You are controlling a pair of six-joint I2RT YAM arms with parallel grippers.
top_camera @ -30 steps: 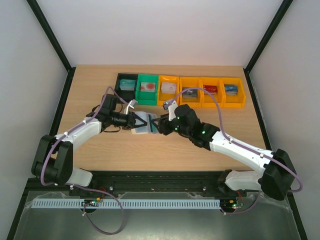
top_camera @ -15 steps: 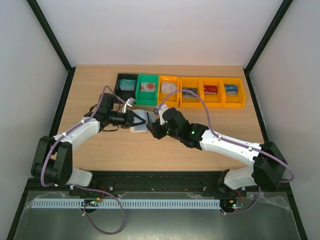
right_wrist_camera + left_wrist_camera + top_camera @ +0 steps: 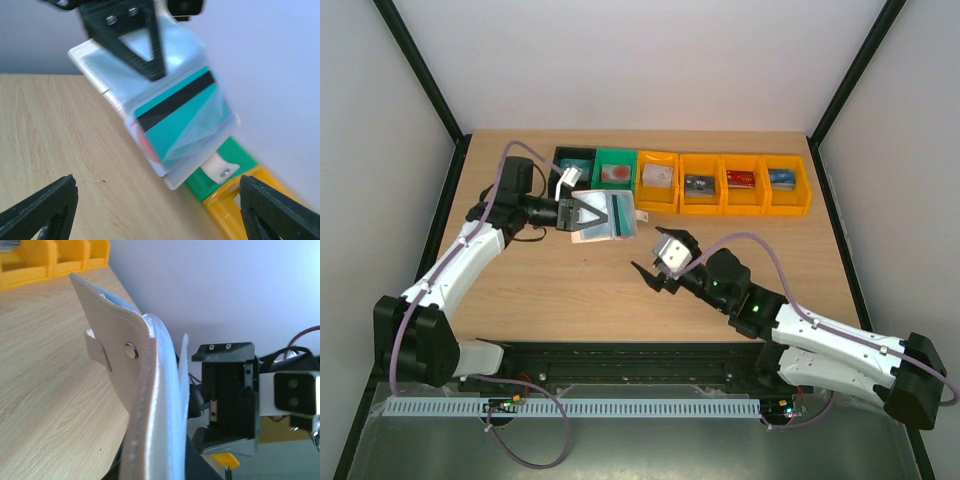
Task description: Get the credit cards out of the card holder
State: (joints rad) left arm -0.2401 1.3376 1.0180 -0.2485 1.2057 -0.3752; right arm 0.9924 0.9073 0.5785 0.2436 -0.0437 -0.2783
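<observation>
Two claws: my left claw (image 3: 578,213) pinches card holder (image 3: 618,218) aloft, teal card (image 3: 180,120) inside; right claw (image 3: 157,182) spread, nearer.

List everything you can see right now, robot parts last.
card holder: one, white with clear sleeves, raised at back left
teal card: one, teal with black stripe, in a holder sleeve
loose cards: six, teal, white-red, pale grey, dark grey, red, blue, in black, green and orange bins
bins: six, one black, one green, four orange, back row
table: one, light wood, underneath
left arm: one, white and black, jaws shut on the card holder
right arm: one, white and black, jaws open, mid-table
</observation>
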